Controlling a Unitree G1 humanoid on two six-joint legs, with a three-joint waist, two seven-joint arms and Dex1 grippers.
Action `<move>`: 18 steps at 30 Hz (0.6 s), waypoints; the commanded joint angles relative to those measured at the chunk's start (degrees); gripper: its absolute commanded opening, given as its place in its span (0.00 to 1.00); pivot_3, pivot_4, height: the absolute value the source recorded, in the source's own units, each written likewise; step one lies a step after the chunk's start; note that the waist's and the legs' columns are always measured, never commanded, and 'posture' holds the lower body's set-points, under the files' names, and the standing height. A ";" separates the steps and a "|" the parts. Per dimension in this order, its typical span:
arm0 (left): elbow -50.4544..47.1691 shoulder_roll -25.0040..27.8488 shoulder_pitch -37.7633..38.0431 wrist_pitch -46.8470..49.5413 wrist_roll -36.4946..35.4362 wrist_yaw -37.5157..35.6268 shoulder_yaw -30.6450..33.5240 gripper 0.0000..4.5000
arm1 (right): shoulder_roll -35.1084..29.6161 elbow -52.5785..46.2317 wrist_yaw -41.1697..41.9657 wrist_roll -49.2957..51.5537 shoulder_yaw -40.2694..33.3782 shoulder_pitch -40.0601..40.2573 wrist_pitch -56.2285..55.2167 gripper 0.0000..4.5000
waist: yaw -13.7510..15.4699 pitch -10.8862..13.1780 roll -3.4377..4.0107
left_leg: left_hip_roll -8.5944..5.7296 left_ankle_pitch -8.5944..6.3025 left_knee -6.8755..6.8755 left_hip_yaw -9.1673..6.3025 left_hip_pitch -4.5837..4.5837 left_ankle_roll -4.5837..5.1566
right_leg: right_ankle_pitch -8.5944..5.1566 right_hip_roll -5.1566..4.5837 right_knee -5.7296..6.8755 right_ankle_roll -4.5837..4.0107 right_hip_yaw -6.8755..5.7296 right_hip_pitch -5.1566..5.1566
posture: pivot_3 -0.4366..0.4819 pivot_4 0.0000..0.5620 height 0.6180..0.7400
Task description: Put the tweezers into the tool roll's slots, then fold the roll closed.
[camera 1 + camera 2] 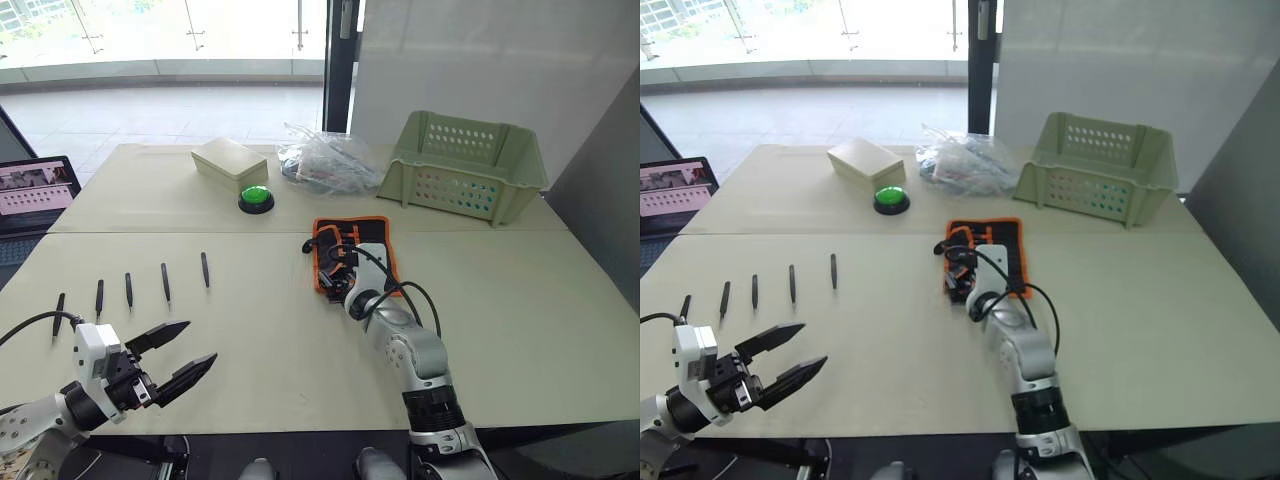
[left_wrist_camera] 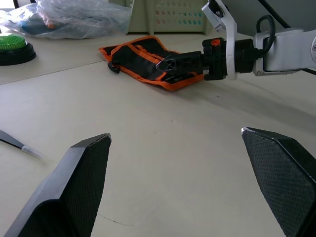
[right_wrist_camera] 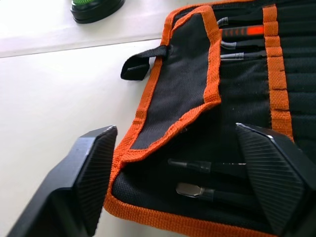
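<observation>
Tweezers [image 1: 165,283], five of them, lie in a row on the table [image 1: 520,300] at about 9 o'clock from the roll [image 1: 372,240], well apart from it. That roll lies open near mid-table, one flap folded over its slots [image 3: 276,74]; a few tools seem tucked inside already. Right gripper [image 3: 190,163] hangs spread wide over its near edge. Left gripper [image 1: 180,352], fingers apart and empty, hovers just short of the row. Basket [image 1: 465,165] sits at 1 o'clock, green button [image 1: 256,197] at 11.
</observation>
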 commanded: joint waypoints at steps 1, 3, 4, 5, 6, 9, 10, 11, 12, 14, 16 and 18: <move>-1.82 0.46 0.03 0.31 -1.01 0.18 0.43 1.00 | 1.29 -0.89 0.80 -0.22 0.28 -2.02 -2.13 0.59 | 0.00 0.00 0.00 | 0.00 0.00 0.00 0.00 0.00 0.00 | 0.00 0.00 0.00 0.00 0.00 0.00 | 0.48 0.27 0.78; -1.66 0.43 0.07 0.09 -0.82 0.17 0.39 1.00 | 1.29 -0.69 1.13 -0.32 0.48 -2.06 -2.50 0.44 | 0.00 0.00 0.00 | -0.01 0.00 0.00 0.00 -0.01 0.00 | 0.00 0.00 0.00 0.00 0.00 0.00 | 0.48 0.27 0.78; -1.58 0.43 0.07 0.01 -0.73 0.15 0.36 1.00 | 1.28 -0.57 1.34 -0.44 0.63 -2.04 -2.72 0.35 | 0.01 0.00 0.00 | -0.01 0.00 0.00 0.00 -0.01 0.00 | 0.00 0.00 0.00 0.00 0.00 0.00 | 0.48 0.27 0.78; -1.50 0.45 0.04 -0.03 -0.66 0.16 0.34 1.00 | 1.26 -0.47 1.46 -0.55 0.72 -2.02 -2.86 0.28 | 0.01 0.00 0.00 | -0.01 0.00 0.00 0.00 -0.01 0.00 | 0.00 0.00 0.00 0.00 0.00 0.00 | 0.48 0.27 0.78; -1.42 0.47 -0.01 -0.02 -0.64 0.17 0.33 1.00 | 1.28 -0.42 1.54 -0.63 0.72 -1.99 -2.95 0.21 | 0.01 0.00 0.00 | -0.01 0.00 0.00 0.00 -0.01 0.00 | 0.00 0.00 0.00 0.00 0.00 0.00 | 0.48 0.27 0.78; -1.06 0.52 -0.33 0.00 -0.54 0.22 0.23 1.00 | 1.26 -0.23 1.82 -0.99 0.75 -1.90 -3.23 0.00 | 0.01 0.00 0.01 | -0.01 0.00 0.00 0.00 -0.01 0.00 | 0.00 0.00 -0.01 0.00 0.00 0.00 | 0.48 0.27 0.78; -0.90 0.54 -0.48 -0.02 -0.45 0.26 0.17 1.00 | 1.23 -0.26 2.01 -1.09 0.74 -1.83 -3.55 0.00 | 0.01 0.01 0.01 | -0.01 0.00 0.00 0.00 -0.01 0.00 | 0.00 0.00 -0.01 0.00 0.00 0.00 | 0.48 0.27 0.78; -0.79 0.56 -0.58 -0.02 -0.39 0.27 0.12 1.00 | 1.13 -0.31 2.19 -1.24 0.79 -1.76 -3.89 0.00 | 0.00 0.01 0.01 | 0.00 0.00 0.00 0.00 -0.01 0.00 | 0.00 0.00 -0.01 0.00 0.00 0.00 | 0.48 0.27 0.78; -0.73 0.57 -0.62 0.00 -0.35 0.28 0.09 1.00 | 0.97 -0.39 2.41 -1.41 0.92 -1.69 -4.16 0.00 | 0.01 0.01 0.01 | 0.00 0.00 0.00 0.00 -0.01 0.00 | 0.00 0.00 -0.01 0.00 0.00 0.00 | 0.48 0.27 0.78; -0.59 0.59 -0.61 0.14 -0.28 0.30 0.00 1.00 | 0.51 -0.55 3.02 -1.73 1.37 -1.48 -4.49 0.00 | 0.00 0.01 0.01 | -0.01 0.00 0.00 0.00 -0.01 0.00 | 0.00 0.00 -0.01 0.00 0.00 0.00 | 0.48 0.27 0.78; -0.25 0.60 -0.46 0.52 -0.23 0.43 -0.10 1.00 | -0.23 -0.89 4.07 -2.11 2.09 -1.05 -4.77 0.00 | 0.01 0.01 0.01 | -0.01 0.00 0.00 0.00 -0.01 0.00 | 0.00 0.00 -0.01 0.00 0.00 0.00 | 0.48 0.27 0.78; 0.31 0.56 -0.31 0.95 -0.50 0.61 0.11 1.00 | -1.90 -1.74 6.94 -2.61 3.61 -0.57 -5.79 0.00 | 0.00 0.01 0.01 | 0.00 0.00 -0.01 0.00 -0.01 0.00 | 0.00 0.00 -0.02 0.00 0.00 0.00 | 0.48 0.27 0.78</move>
